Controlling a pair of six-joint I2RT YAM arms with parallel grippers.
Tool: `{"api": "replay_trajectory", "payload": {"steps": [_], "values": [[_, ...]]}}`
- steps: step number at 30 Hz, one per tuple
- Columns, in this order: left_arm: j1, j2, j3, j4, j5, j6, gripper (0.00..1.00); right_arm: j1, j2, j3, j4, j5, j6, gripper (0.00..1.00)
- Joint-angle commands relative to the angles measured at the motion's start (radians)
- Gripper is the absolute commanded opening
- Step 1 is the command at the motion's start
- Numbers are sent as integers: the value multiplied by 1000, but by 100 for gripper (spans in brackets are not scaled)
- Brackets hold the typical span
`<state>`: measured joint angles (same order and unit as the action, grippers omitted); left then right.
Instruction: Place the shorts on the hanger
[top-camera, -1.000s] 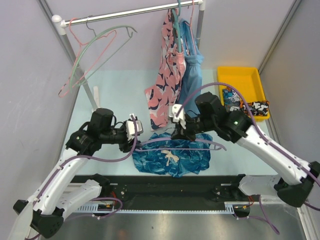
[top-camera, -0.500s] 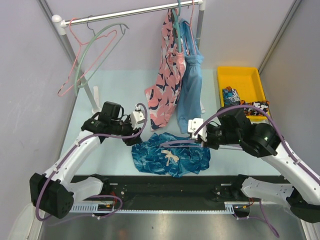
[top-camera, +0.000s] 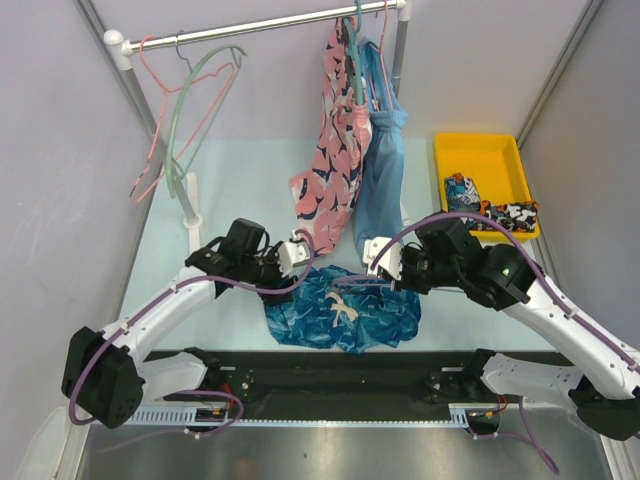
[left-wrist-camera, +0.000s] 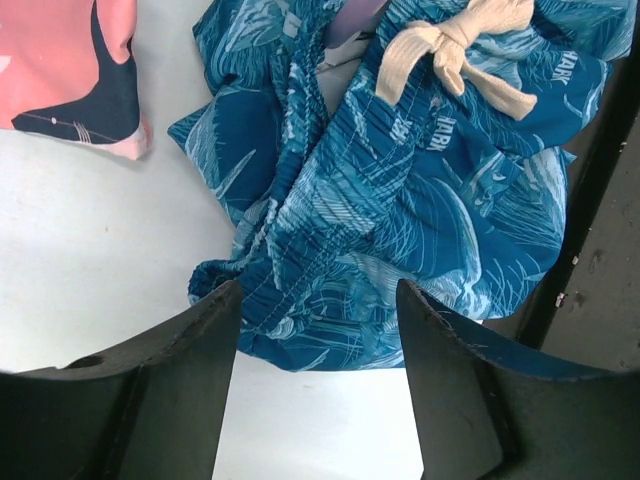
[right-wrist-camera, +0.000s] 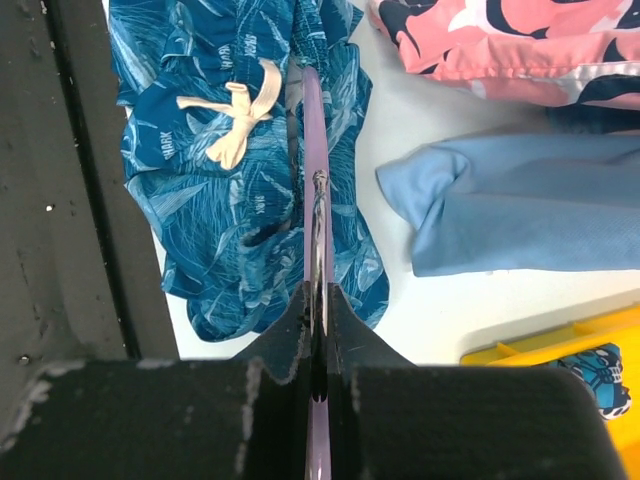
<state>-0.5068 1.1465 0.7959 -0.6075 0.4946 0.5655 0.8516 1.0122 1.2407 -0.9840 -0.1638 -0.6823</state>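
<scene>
Shorts (top-camera: 345, 318) are lying crumpled on the desk (top-camera: 240, 180), near its front edge. Right end effector (right-wrist-camera: 318, 300) is pinching the lilac hanger (right-wrist-camera: 313, 150), which has one end tucked into the waist of the shorts. Left end effector (left-wrist-camera: 315, 300) is hovering wide over their left edge, gripping nothing.

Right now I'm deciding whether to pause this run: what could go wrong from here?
The right end effector pinches the thin hanger, which could twist or slip against the shorts. The left end effector hovers open over bunched waistband folds, so it may catch too many layers. The hem of the pink garment lies close by and could get snagged.
</scene>
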Motion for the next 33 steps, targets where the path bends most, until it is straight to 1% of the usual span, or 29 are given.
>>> {"api": "replay_trajectory", "payload": {"steps": [1, 2, 5, 6, 8, 9, 10, 15, 16, 18, 22, 26, 33], "values": [[-10, -22, 3, 74, 12, -29, 69, 3, -23, 9, 48, 11, -8, 0], [-12, -24, 9, 74, 24, -23, 69, 3, -27, 9, 44, 0, -7, 0], [-12, -25, 37, 29, 148, 62, 69, 3, -27, 8, 28, -39, -3, 0], [-16, -28, 42, 0, 200, 123, 69, 3, -26, 9, 25, -40, 0, 0], [-32, -37, 46, -32, 237, 183, 69, 3, -23, 9, 24, -31, 6, 0], [-48, -40, 46, -46, 248, 251, 69, 1, -21, 8, 25, -25, 9, 0], [-58, -44, 45, -58, 254, 282, 68, 1, -20, 6, 30, -17, 12, 0], [-111, -22, 37, -89, 202, 416, 64, -5, -23, 8, 44, -16, 26, 0], [-114, -16, 39, -97, 193, 428, 62, -6, -23, 6, 45, -17, 32, 0], [-125, -4, 37, -110, 185, 451, 61, -6, -27, 6, 45, -23, 36, 0], [-128, -25, 22, -75, 177, 450, 68, -11, -37, 6, 35, -54, 38, 0], [-128, -31, 19, -34, 159, 456, 72, -11, -38, 6, 24, -77, 40, 0], [-128, 16, 6, -21, 124, 496, 72, -9, -40, 8, 27, -83, 41, 0]]}}
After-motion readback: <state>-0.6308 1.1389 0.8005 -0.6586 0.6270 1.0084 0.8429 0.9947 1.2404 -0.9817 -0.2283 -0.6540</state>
